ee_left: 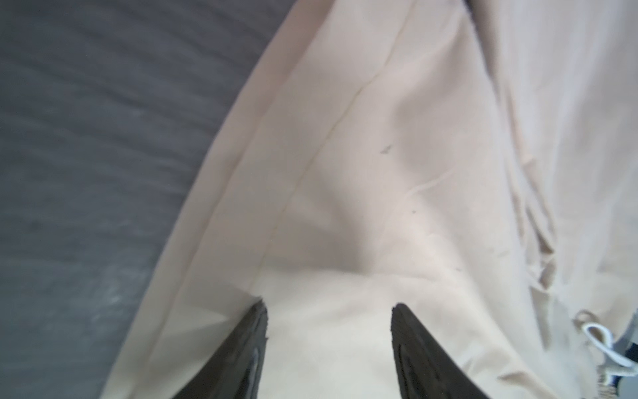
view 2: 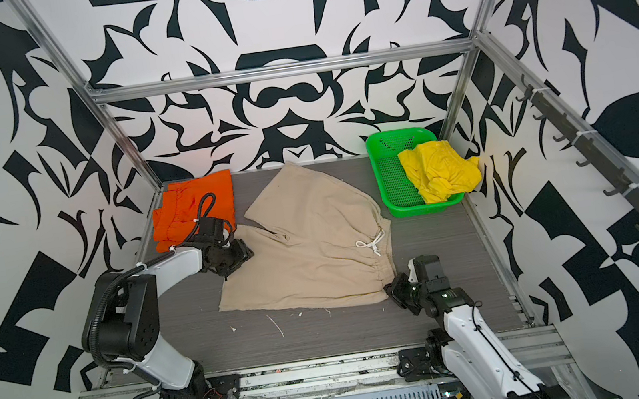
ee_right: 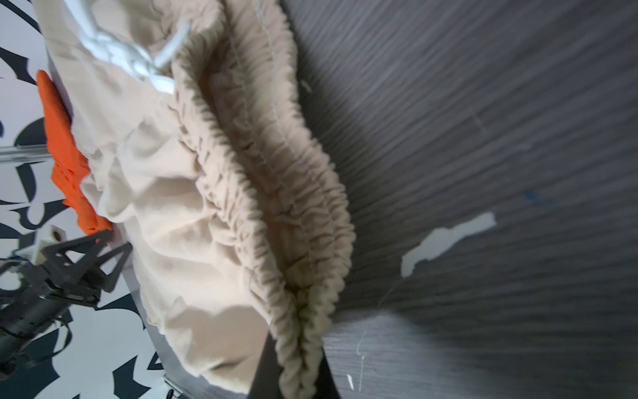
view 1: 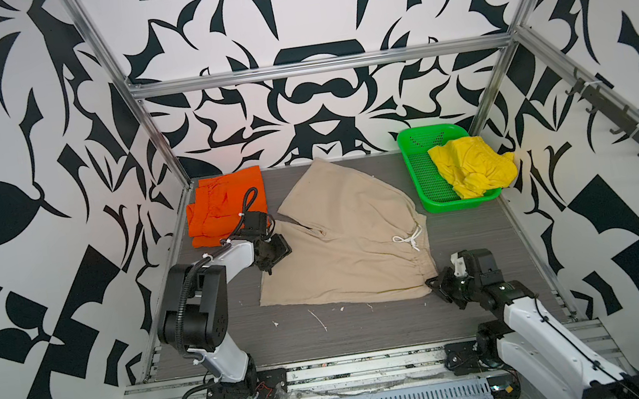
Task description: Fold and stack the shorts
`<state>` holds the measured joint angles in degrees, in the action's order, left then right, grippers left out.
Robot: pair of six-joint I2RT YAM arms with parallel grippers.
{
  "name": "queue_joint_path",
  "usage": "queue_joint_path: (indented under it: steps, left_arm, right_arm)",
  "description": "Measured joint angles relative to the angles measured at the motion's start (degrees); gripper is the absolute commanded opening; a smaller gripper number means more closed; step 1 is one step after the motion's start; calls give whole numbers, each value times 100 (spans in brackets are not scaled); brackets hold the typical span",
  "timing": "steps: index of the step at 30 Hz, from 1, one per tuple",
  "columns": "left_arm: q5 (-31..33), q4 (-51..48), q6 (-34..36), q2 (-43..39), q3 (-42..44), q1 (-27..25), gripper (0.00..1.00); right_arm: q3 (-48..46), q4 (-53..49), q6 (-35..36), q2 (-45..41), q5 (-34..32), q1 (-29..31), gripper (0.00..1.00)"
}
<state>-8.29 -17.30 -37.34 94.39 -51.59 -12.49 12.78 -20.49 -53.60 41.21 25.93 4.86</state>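
The beige shorts (view 1: pixel 348 238) (view 2: pixel 307 248) lie spread flat mid-table, white drawstring (view 1: pixel 409 239) at the waist on the right. My right gripper (view 1: pixel 434 282) (ee_right: pixel 298 345) is shut on the near corner of their gathered waistband (ee_right: pixel 276 193). My left gripper (view 1: pixel 275 258) (ee_left: pixel 328 305) is open over the left leg hem, beige cloth showing between its fingers (ee_left: pixel 248 345). Folded orange shorts (view 1: pixel 218 205) (view 2: pixel 185 210) sit at the back left. Crumpled yellow shorts (view 1: pixel 468 166) (view 2: pixel 437 170) lie in the basket.
A green perforated basket (view 1: pixel 420 179) (view 2: pixel 389 183) stands at the back right corner. Aluminium frame posts and patterned walls enclose the grey table (view 1: pixel 327 338). White scuffs (view 1: pixel 319 320) mark the table in front of the beige shorts.
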Motion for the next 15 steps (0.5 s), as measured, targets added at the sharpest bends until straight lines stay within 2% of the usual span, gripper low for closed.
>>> queue_joint_path:
  steps: [6, 10, 12, 15]
  left_arm:
    - [146, -1154, -181, -1631, 328, 28, 66]
    - [177, -1696, -691, -2837, 789, 181, 64]
    - [175, -1869, -1049, -3126, 1113, 317, 61]
    - [155, -2017, -1523, -3147, 1545, 538, 58]
  right_arm:
    - [2, 170, -28, 201, 90, 24, 4]
    - [52, 153, 48, 356, 151, 44, 4]
    - [133, 107, 109, 439, 181, 50, 4]
    - [286, 55, 160, 640, 232, 63, 4]
